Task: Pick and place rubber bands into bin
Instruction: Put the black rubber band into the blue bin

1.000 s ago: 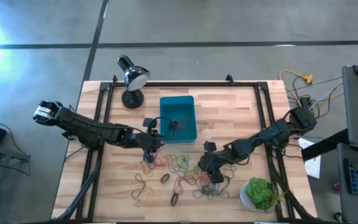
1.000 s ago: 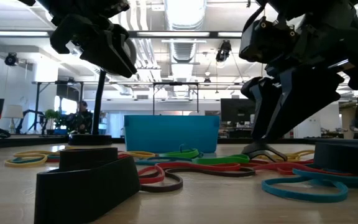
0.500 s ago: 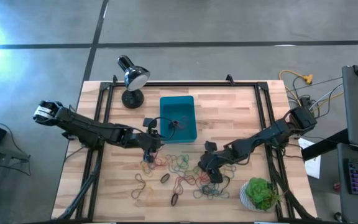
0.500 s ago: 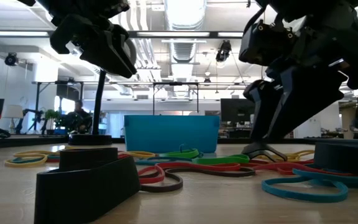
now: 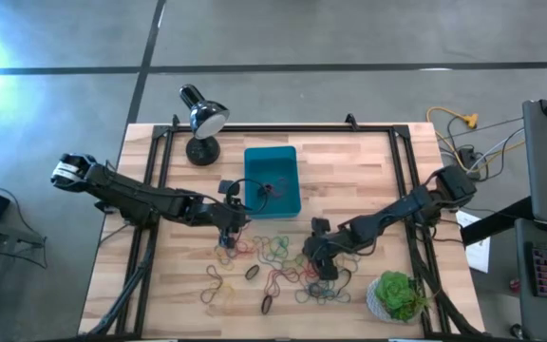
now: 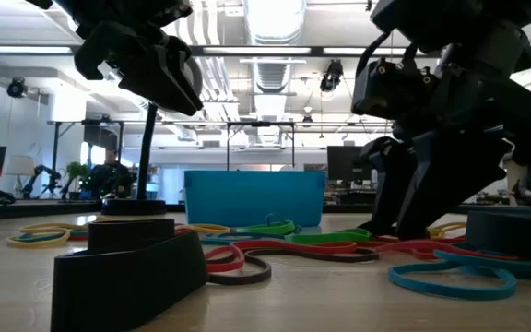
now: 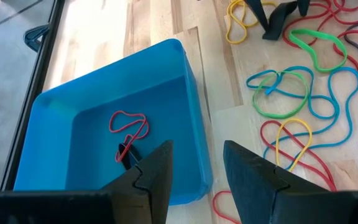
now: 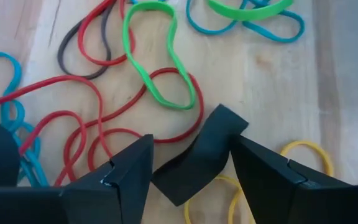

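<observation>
The wooden tabletop [image 5: 368, 171] is carrying everything, with a black rail frame running along its edges. The teal bin [image 5: 272, 180] is sitting near the middle of the far edge; inside it a red band [image 7: 128, 124] and a dark band [image 7: 125, 153] are lying on the floor of the tray. The black desk lamp [image 5: 200, 119] is standing at the far left corner, and a green plant in a white pot [image 5: 395, 295] is standing at the near right corner. The rubber bands [image 5: 273, 264] are lying scattered across the middle toward the near edge. The left gripper [image 5: 233, 218] is hovering just beside the bin's near left corner, its fingers standing apart and gripping nothing. The right gripper [image 5: 319, 263] is reaching down among the loose bands, its fingers spread wide over a dark wedge-shaped piece [image 8: 197, 155].
</observation>
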